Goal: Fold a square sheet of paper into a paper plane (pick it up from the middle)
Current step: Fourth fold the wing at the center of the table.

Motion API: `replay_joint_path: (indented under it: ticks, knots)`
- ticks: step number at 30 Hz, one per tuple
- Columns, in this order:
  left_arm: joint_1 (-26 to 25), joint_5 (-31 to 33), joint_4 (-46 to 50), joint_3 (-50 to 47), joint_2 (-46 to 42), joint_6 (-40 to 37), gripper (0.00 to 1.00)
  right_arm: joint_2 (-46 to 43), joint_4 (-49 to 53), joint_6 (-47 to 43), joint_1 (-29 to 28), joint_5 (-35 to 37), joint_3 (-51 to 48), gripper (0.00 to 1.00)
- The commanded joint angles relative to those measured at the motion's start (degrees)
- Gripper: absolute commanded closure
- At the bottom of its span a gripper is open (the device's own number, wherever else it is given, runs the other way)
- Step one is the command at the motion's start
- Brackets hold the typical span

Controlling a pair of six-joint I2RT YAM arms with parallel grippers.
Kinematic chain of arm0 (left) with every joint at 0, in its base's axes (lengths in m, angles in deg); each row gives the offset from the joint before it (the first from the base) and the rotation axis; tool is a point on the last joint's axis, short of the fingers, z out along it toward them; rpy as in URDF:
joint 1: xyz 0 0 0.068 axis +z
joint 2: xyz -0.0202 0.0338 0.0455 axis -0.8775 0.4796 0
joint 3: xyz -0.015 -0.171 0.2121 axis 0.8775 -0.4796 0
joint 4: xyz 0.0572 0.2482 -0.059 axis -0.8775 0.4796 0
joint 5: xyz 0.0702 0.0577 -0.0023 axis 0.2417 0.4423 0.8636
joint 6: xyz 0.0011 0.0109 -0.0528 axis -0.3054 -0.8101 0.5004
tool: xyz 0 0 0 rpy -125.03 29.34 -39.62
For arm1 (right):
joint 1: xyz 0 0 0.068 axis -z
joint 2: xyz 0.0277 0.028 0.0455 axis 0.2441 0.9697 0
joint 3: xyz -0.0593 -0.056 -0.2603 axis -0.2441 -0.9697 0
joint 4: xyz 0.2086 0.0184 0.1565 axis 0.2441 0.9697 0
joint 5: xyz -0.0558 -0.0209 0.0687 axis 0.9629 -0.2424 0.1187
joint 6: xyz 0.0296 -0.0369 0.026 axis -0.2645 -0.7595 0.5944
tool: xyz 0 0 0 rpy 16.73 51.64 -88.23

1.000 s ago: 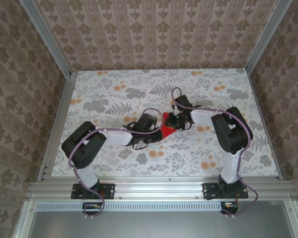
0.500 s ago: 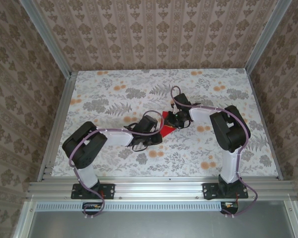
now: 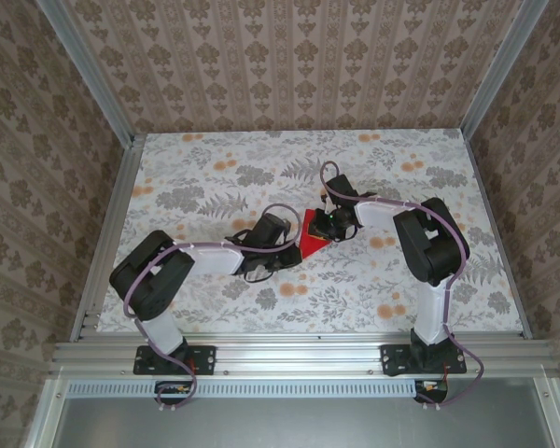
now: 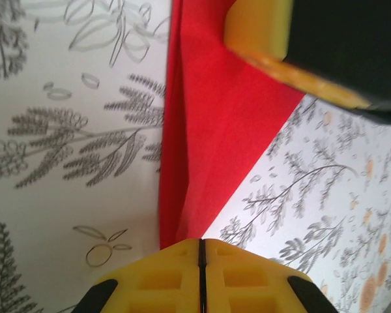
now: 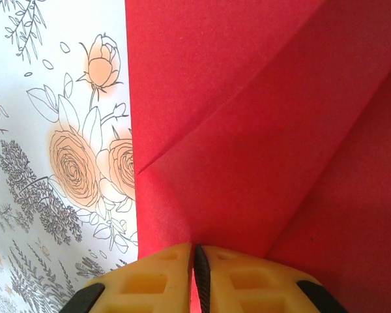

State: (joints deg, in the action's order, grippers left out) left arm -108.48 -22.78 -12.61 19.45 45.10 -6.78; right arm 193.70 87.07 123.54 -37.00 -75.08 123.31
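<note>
The red sheet of paper [image 3: 311,245] lies mid-table, folded into a pointed triangle with creases [image 5: 260,130]. My left gripper [image 3: 294,250] is at its left, narrow end. In the left wrist view the left gripper [image 4: 201,242] is shut, and the tip of the paper [image 4: 215,130] runs under its fingertips; I cannot tell if it is pinched. My right gripper [image 3: 329,227] is at the paper's right side. In the right wrist view the right gripper [image 5: 195,248] is shut on a raised fold, with red showing between the pads. One right finger [image 4: 260,29] rests over the paper's far end.
The table [image 3: 215,187] has a floral cloth. Aluminium rails [image 3: 107,233] run along both sides and the near edge, with patterned walls behind. Both arms reach inward and meet at the middle; open cloth lies to the left, right and far side.
The left arm has drawn back slightly to the left, and more of the red triangle now shows between the two grippers. The right gripper has barely moved.
</note>
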Motion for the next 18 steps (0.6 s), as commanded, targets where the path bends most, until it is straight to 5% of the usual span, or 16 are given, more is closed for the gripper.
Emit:
replay_joint_path:
  ticks: [1, 18]
  knots:
    - [0.25, -1.02, -1.32, 1.59, -0.36, 0.66, 0.90, 5.26, 6.39, 0.41, 0.38, 7.94, -1.99, 0.84]
    - [0.11, 3.37, 4.95, 1.34, 2.66, 0.75, 0.92, 5.86, 7.03, 0.76, 0.42, 8.12, -1.54, 0.84]
